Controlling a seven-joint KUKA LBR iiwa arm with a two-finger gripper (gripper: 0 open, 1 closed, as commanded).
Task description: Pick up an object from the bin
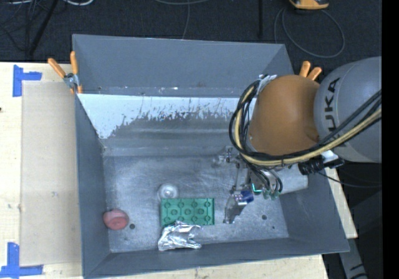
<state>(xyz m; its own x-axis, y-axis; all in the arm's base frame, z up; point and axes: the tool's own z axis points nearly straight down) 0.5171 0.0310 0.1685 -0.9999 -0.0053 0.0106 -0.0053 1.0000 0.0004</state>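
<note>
Claw [232,209] | green studded plate [187,212] just beside, view-left | seemingly apart

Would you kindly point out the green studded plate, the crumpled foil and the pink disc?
green studded plate [187,212]: camera view, its middle.
crumpled foil [179,236]: camera view, its centre.
pink disc [116,219]: camera view, its top.
</note>
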